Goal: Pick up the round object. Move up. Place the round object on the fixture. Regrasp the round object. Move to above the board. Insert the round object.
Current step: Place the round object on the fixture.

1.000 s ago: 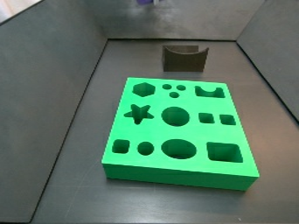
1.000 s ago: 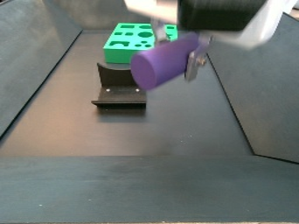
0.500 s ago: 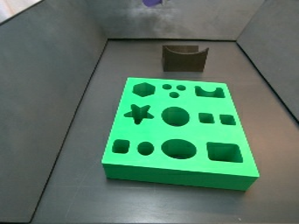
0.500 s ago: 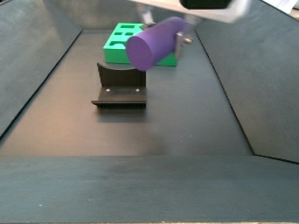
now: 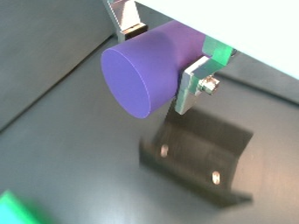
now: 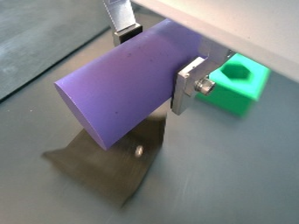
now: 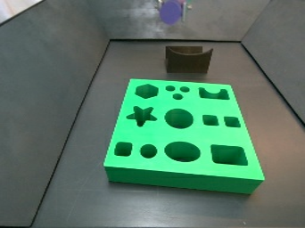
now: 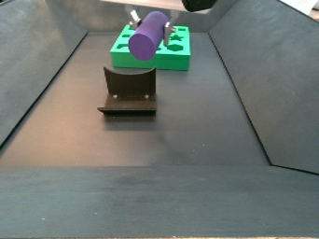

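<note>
My gripper is shut on the round object, a smooth purple cylinder peg held across its middle between the silver fingers. It also shows in the wrist view. In a side view the peg hangs in the air above the fixture, a small dark block with a U-shaped notch. In a side view the peg is high above the fixture. The fixture lies below the peg in both wrist views. The green board with shaped holes lies beyond the fixture.
Dark sloping walls enclose the dark floor on both sides. A corner of the green board shows past the gripper in a wrist view.
The gripper has carried the peg away from the near camera toward the fixture and board; the peg now looks smaller in one side view and has come further into the other.
</note>
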